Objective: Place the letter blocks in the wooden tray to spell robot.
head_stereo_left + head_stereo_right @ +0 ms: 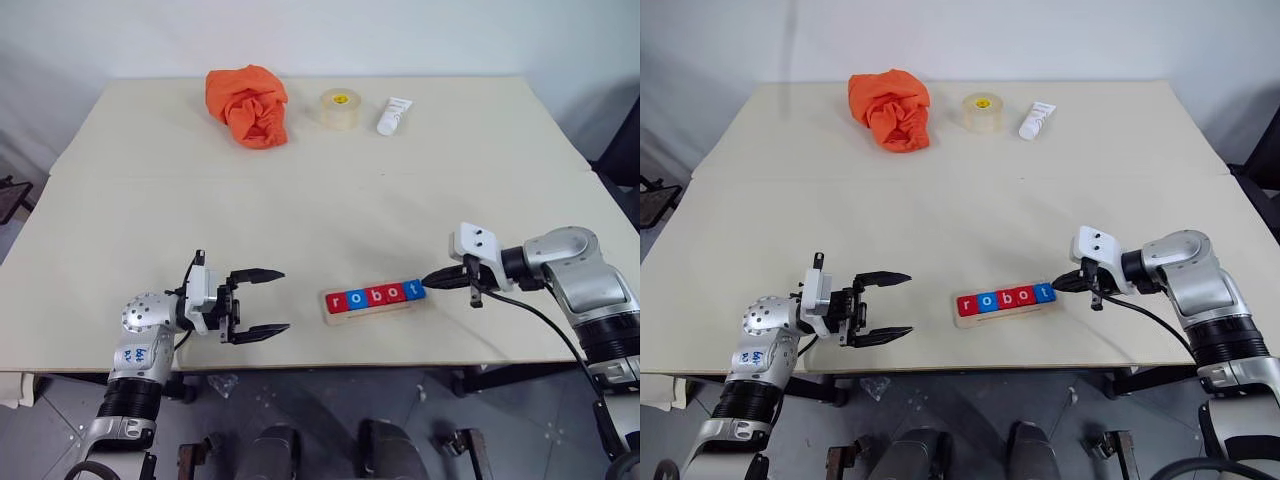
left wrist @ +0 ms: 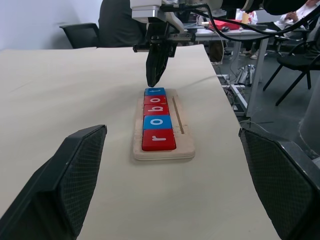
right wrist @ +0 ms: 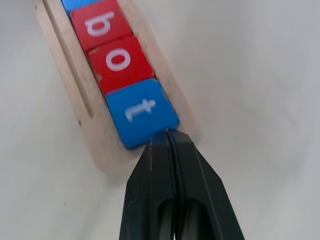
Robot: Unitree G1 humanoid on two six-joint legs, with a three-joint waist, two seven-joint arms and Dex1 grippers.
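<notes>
1. The left gripper points level toward the robot's right, its two black fingers spread wide apart.
2. The right gripper angles downward and leftward, fingers pressed together, holding nothing.

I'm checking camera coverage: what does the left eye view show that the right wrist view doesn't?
Left eye view: the orange cloth, tape roll and white tube at the far table edge, the open left gripper, and all five blocks spelling robot.
Right wrist view: the tray's groove up close.
Both: the shut right gripper at the blue t block on the tray.
</notes>
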